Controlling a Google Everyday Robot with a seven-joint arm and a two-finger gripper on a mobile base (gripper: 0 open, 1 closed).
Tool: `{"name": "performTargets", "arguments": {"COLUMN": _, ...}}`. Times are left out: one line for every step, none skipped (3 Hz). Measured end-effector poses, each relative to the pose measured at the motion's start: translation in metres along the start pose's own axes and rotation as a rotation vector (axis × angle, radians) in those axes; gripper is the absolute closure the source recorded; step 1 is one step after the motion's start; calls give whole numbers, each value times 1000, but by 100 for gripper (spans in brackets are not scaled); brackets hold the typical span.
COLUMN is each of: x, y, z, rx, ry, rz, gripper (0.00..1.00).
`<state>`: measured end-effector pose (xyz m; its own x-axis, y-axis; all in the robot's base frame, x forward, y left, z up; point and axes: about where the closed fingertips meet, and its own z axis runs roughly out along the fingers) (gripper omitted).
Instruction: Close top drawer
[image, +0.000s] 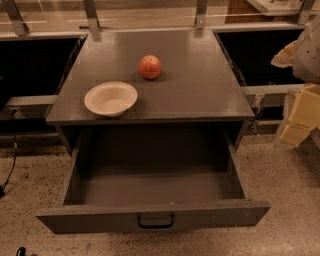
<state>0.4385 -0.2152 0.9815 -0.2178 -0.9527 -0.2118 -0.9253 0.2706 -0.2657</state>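
Note:
The top drawer (100, 218) is a wide dark-grey wooden box, pulled far out of the cabinet toward me. Its inside shows nothing in it. Its flat front panel carries a small black loop handle (156, 221) at the middle. My gripper (300, 120) shows as pale yellow and white parts at the right edge of the view. It is beside the cabinet's right side, well above the cabinet top, and apart from the drawer and its handle. The lower drawers are hidden below the open one.
On the grey cabinet top (200, 85) sit a cream bowl (110, 98) at front left and a red round fruit (150, 66) behind it. Speckled floor (280, 170) surrounds the cabinet. A metal rail (92, 20) runs behind. A black cable (12, 155) hangs at left.

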Motion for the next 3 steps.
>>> {"name": "performTargets", "arguments": {"x": 0, "y": 0, "z": 0, "rx": 0, "ry": 0, "rz": 0, "gripper": 0}}
{"name": "performTargets", "arguments": {"x": 5, "y": 4, "z": 18, "rx": -9, "ry": -5, "rz": 0, "gripper": 0}}
{"name": "performTargets", "arguments": {"x": 13, "y": 24, "z": 61, "rx": -60, "ry": -55, "rz": -3, "gripper": 16}}
